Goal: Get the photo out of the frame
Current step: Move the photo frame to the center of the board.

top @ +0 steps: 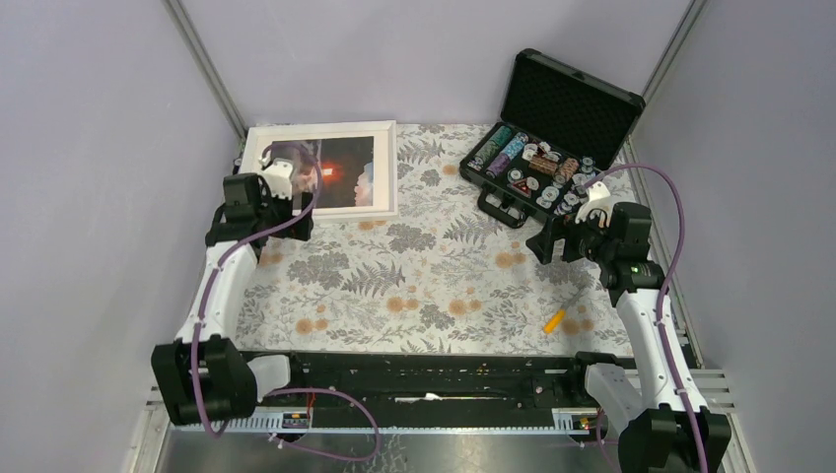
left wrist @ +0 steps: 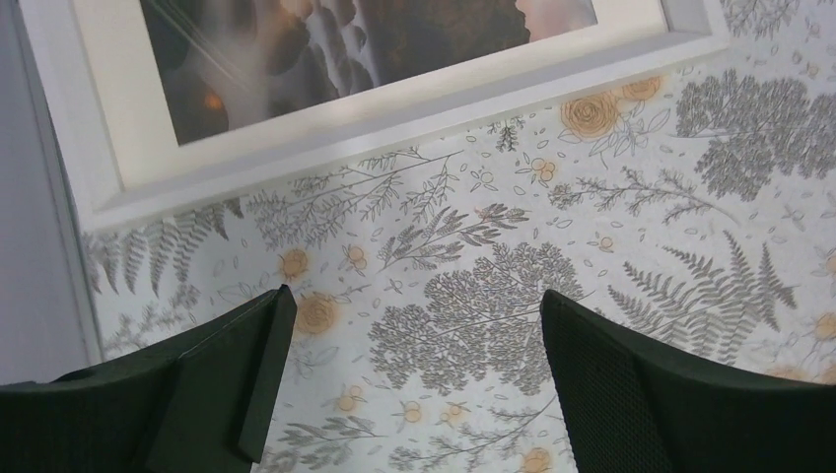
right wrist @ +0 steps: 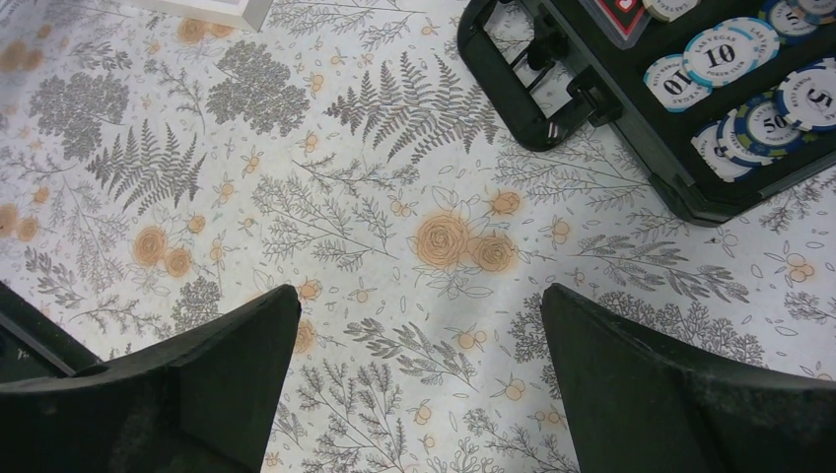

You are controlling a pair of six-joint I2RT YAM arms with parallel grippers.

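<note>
The frame (top: 386,168), white-bordered, lies face up at the table's back left. The photo (top: 345,172) is inside it, dark with an orange-red glow. In the left wrist view the frame's near white edge (left wrist: 394,108) and part of the photo (left wrist: 345,39) fill the top. My left gripper (top: 296,219) is open and empty above the floral cloth, just in front of the frame's near edge; its fingers (left wrist: 246,365) stand wide apart. My right gripper (top: 545,241) is open and empty over the cloth at the right; its fingers (right wrist: 237,355) touch nothing.
An open black case of poker chips (top: 552,148) stands at the back right, its near corner (right wrist: 631,138) close ahead of my right gripper. A small orange object (top: 555,319) lies on the cloth at the front right. Grey walls close in on both sides.
</note>
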